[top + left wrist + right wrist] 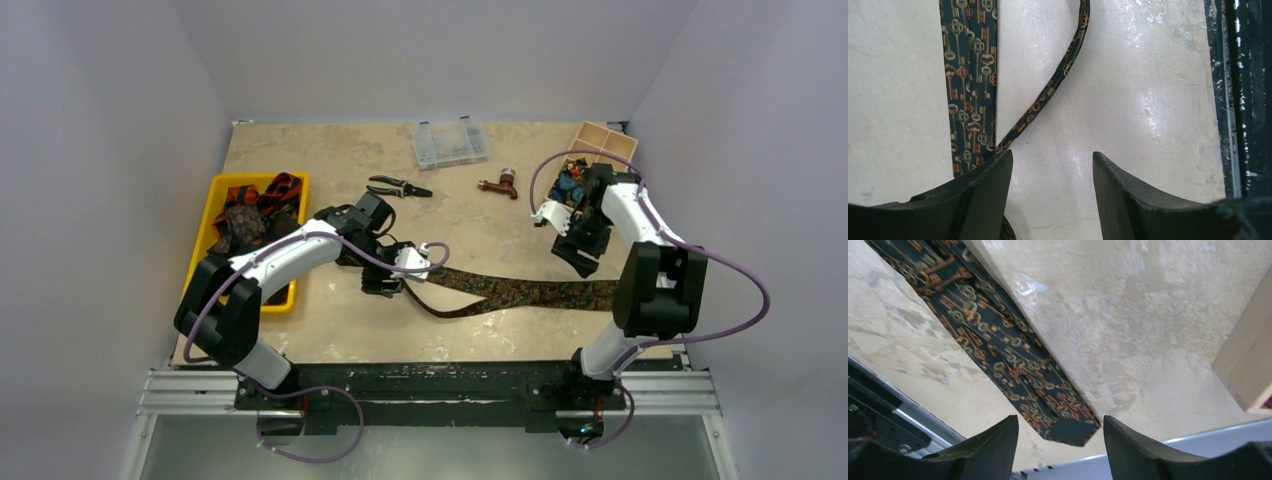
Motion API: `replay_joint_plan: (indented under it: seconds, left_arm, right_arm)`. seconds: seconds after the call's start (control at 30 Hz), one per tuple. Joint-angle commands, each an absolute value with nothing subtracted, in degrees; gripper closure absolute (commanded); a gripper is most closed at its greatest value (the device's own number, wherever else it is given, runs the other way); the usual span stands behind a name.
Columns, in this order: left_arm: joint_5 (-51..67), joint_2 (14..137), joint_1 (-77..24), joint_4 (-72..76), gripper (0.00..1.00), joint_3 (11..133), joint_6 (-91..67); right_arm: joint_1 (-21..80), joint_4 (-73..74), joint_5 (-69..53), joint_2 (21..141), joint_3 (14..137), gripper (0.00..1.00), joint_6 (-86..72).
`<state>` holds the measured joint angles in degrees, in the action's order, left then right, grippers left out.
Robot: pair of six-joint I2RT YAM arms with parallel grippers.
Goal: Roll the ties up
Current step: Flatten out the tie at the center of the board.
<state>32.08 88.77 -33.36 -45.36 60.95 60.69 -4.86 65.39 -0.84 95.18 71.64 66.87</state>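
Observation:
One dark navy tie with an orange and gold key pattern lies flat across the table's front middle. Its narrow part curls back in a loop near the left end. My left gripper is open and empty over that left end. In the left wrist view the gripper has bare table between its fingers, with the tie's wider strip and narrow loop just ahead. My right gripper is open and empty above the tie's wide end. In the right wrist view the gripper has the pointed tip between its fingers. More ties lie heaped in a yellow tray.
Black-handled pliers, a clear plastic box and a small brown object lie at the back. A wooden compartment box stands at the back right, its corner near my right gripper. The table's front rail runs beside the tie.

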Motion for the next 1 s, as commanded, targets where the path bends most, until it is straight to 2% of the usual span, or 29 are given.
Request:
replay_joint_plan:
  seconds: [0.0,0.23,0.5,0.63,0.77,0.97]
  left_arm:
    - [34.61,89.89,-36.14,-40.77,0.41,61.44,69.67]
    - [33.41,93.10,-38.57,-41.71,0.41,62.97,73.49]
    - [31.96,95.01,-39.17,-42.15,0.42,64.51,72.55]
    - [31.29,95.89,-39.29,-42.07,0.42,65.51,71.55]
    - [28.68,97.11,-39.97,-41.02,0.43,66.00,70.19]
    - [24.30,99.09,-41.20,-40.69,0.55,66.71,68.95]
  right_arm:
    - [-4.56,66.39,-8.73,93.50,69.04,0.39,64.86]
    - [-4.54,59.62,-9.08,95.59,64.63,0.37,61.03]
    - [-4.56,55.55,-7.33,97.32,60.97,0.42,59.80]
    - [-4.52,53.50,-6.04,97.25,57.96,0.51,59.23]
    - [-4.55,52.87,-5.29,96.07,56.89,0.68,59.23]
    - [-4.56,54.94,-6.45,94.73,58.75,0.92,59.45]
